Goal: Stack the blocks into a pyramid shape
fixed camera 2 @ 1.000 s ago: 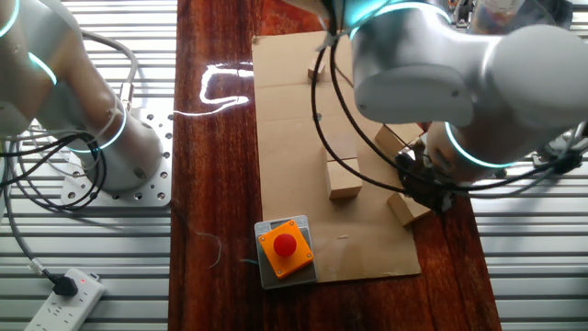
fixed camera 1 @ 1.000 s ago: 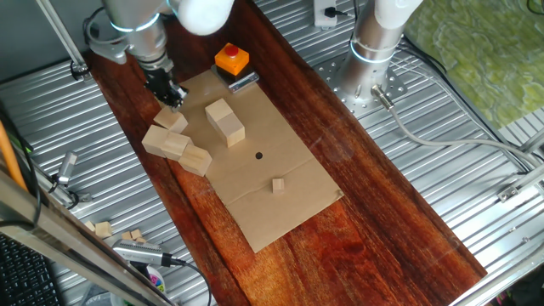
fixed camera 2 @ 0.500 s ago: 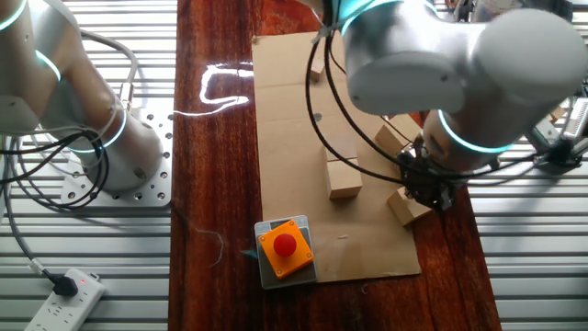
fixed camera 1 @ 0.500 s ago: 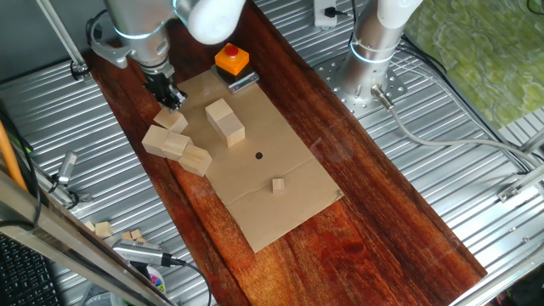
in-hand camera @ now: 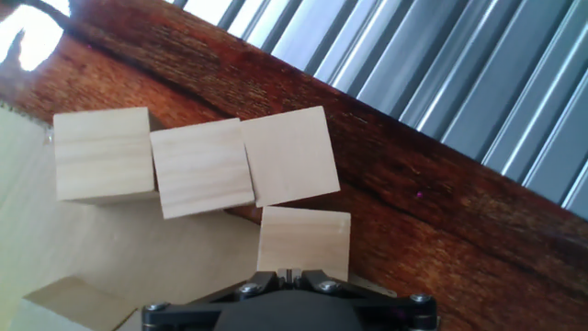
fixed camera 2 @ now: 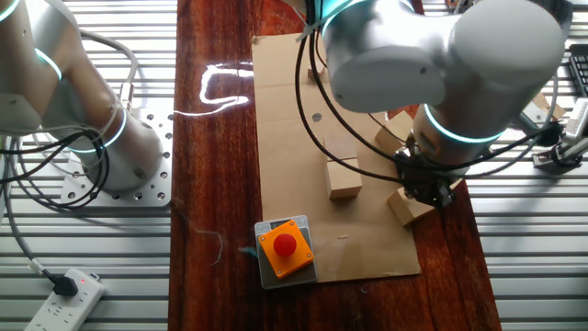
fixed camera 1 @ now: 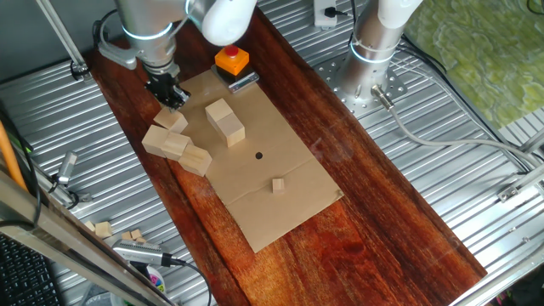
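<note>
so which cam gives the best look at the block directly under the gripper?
Hand view: the block sits unobstructed just ahead of the gripper, next to a row of three blocks. One fixed view shows it small but mostly visible; in the other, the arm covers most of it.

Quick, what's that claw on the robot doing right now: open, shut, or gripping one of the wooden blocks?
Gripper: shut. It hangs just above a wooden block, and the fingertips show closed in the hand view.
</note>
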